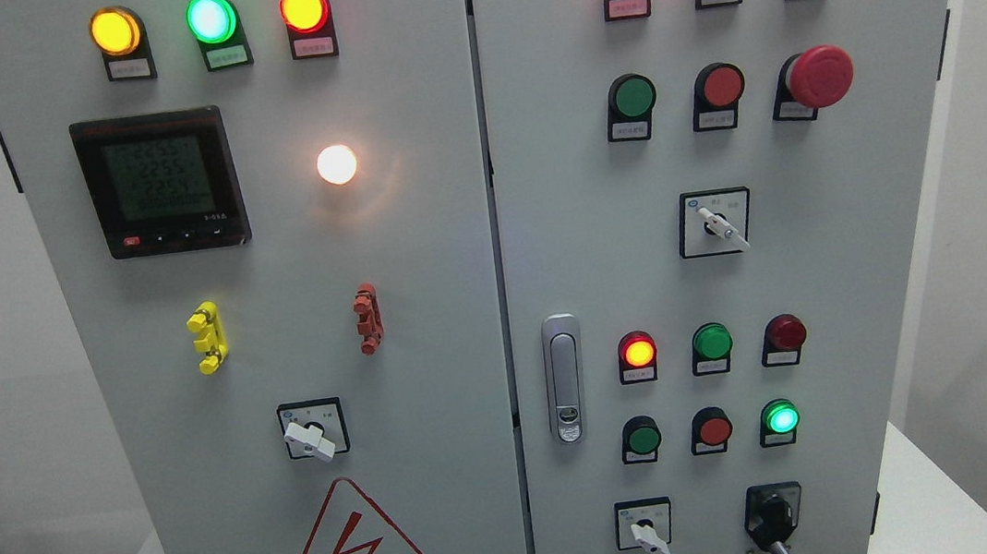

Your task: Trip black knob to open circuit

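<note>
Grey cabinet (414,230), seemingly on white table (947,504).

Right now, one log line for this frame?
stage: pre-reach | robot hands: neither in view | black knob: lower right of right door, untouched | white lamp: lit

The cabinet doors (417,258) look like matt grey painted metal — smooth. The door latch (565,378) is shiny chrome-like metal. The black knob (769,510) and the red mushroom button (818,76) are plastic, the meter screen (159,178) glossy.
</note>
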Robot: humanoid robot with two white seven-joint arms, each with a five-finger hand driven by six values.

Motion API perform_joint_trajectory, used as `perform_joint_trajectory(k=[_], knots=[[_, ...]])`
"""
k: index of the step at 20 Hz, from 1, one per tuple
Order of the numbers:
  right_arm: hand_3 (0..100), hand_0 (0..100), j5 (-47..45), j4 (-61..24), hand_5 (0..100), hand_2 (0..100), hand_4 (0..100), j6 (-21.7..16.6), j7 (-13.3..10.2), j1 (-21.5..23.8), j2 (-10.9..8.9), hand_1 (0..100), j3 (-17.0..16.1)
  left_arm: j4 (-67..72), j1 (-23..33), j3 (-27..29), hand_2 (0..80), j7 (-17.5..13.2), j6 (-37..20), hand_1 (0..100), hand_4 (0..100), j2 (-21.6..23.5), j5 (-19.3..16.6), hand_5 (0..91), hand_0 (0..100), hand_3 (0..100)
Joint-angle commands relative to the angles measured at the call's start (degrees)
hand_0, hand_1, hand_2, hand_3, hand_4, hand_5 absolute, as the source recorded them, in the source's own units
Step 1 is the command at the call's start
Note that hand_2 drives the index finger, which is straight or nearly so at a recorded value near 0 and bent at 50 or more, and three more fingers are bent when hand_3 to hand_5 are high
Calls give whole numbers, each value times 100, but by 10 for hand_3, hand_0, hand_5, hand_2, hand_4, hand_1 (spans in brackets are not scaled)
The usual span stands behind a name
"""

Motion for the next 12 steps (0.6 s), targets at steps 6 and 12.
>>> perform_joint_trajectory(k=[6, 12], knots=[[1000, 939, 41, -198, 940, 0, 1000, -133, 185, -162, 26, 959, 197, -1, -14, 7, 0, 1, -8, 389, 0, -9, 14, 0, 120, 0], [1000, 939, 32, -198, 940, 0, 1000, -142, 177, -144, 26, 960, 161, -1, -14, 7, 0, 1, -8, 389, 0, -9, 14, 0, 120, 0]])
